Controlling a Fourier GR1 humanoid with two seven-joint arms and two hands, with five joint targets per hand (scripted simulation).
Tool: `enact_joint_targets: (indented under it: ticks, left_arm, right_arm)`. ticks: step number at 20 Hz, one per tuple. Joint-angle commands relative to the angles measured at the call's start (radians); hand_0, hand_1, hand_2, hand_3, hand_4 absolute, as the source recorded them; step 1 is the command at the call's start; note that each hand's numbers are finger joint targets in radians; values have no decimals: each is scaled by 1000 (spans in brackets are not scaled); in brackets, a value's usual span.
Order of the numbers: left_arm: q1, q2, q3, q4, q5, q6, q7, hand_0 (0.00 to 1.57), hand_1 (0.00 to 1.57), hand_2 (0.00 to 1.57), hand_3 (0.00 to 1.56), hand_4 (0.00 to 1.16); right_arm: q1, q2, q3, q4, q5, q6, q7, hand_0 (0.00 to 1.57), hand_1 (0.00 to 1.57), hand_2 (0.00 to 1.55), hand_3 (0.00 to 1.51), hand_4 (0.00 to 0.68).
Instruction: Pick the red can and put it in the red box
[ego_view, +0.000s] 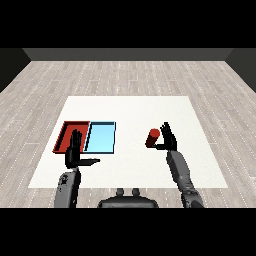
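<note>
At the left of the white table (130, 165), the red box (64, 134) lies with the light blue tray (102, 137) touching its right edge; neither holds anything. The left robot hand (75, 152) hangs over the near right corner of the red box, fingers straight and pointing away from the robot, thumb spread out to the right, holding nothing. Further right, well apart from both trays, the red can (153, 137) sits tilted, its top leaning to the right toward the right robot hand (167, 140). That hand is just beside the can on its right side, fingers extended upward and spread apart; the thumb or a lower finger appears to touch the can, but the fingers are not curled round it. Whether the can rests on the table or is already slightly raised cannot be told from this view. The step in hand is judged to be the grasp: the right robot hand is at the can but has not yet closed on it. The next move calls for curling the fingers round the can body, lifting it free of the table, then carrying it leftward across the light blue tray to the red box, where the left robot hand may need to clear the corner.
</note>
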Motion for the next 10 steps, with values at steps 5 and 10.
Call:
enact_joint_targets:
  ticks: [5,10]
  left_arm:
    - [-61,13,30,67,19,-15,-13,0,0,0,0,0]
    - [-32,19,35,39,29,-20,5,0,0,0,0,0]
  right_arm:
    - [14,49,39,-31,6,-63,22,0,0,0,0,0]
    - [-87,30,7,86,-20,-51,14,0,0,0,0,0]
